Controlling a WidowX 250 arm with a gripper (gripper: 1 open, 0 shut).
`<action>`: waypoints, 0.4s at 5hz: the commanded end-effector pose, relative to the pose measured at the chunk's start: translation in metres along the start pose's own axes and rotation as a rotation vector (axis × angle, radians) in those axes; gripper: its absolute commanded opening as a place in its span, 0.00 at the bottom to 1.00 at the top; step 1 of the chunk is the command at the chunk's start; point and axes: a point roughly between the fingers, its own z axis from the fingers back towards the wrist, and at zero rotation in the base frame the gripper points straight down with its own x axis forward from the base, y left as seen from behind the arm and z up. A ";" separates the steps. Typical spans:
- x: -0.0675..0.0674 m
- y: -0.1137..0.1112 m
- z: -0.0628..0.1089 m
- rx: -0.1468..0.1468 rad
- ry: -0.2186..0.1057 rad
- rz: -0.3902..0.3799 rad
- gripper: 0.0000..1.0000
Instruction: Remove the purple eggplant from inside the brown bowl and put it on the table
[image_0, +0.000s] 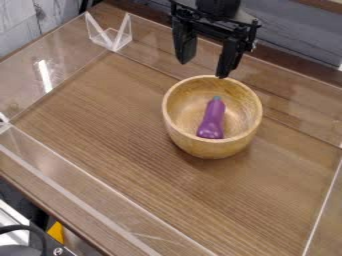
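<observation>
The brown bowl (213, 119) stands on the table (94, 130), right of centre. Inside it lies the purple eggplant (211, 117), resting lengthwise on the bowl's floor. My black gripper (209, 55) hangs above the bowl's far rim, pointing down. Its two fingers are spread wide apart with nothing between them, and they touch neither the bowl nor the eggplant.
Clear acrylic walls (120, 215) run along the table's edges, with a folded clear piece (110, 32) at the back left. Bare wood lies left of and in front of the bowl.
</observation>
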 end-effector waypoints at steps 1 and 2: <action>0.001 -0.002 -0.008 -0.006 0.014 -0.005 1.00; 0.004 -0.007 -0.022 -0.015 0.024 -0.011 1.00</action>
